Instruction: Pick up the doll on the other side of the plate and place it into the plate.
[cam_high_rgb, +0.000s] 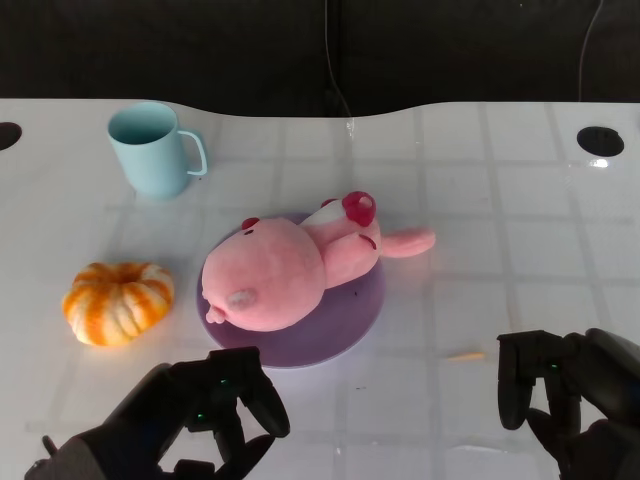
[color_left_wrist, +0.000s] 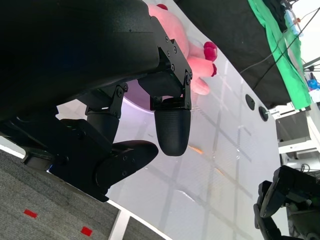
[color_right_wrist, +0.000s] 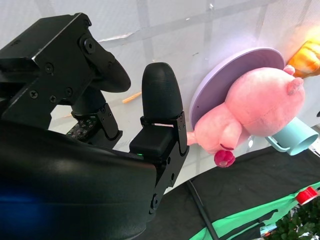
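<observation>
A pink plush pig doll (cam_high_rgb: 290, 265) lies on the purple plate (cam_high_rgb: 345, 330) at the table's middle, its head toward the left and one leg reaching past the plate's right rim. The right wrist view shows the doll (color_right_wrist: 255, 112) on the plate (color_right_wrist: 220, 82) too; the left wrist view catches the doll (color_left_wrist: 192, 60). My left hand (cam_high_rgb: 195, 415) sits at the near edge just below the plate, holding nothing, fingers nearly closed. My right hand (cam_high_rgb: 565, 385) hovers at the lower right, apart from the plate, also holding nothing, fingers closed.
A light blue mug (cam_high_rgb: 155, 150) stands at the back left. An orange-and-white pumpkin (cam_high_rgb: 118, 302) sits left of the plate. A small tan sliver (cam_high_rgb: 465, 355) lies right of the plate. Two dark round holes (cam_high_rgb: 600, 140) mark the table's far corners.
</observation>
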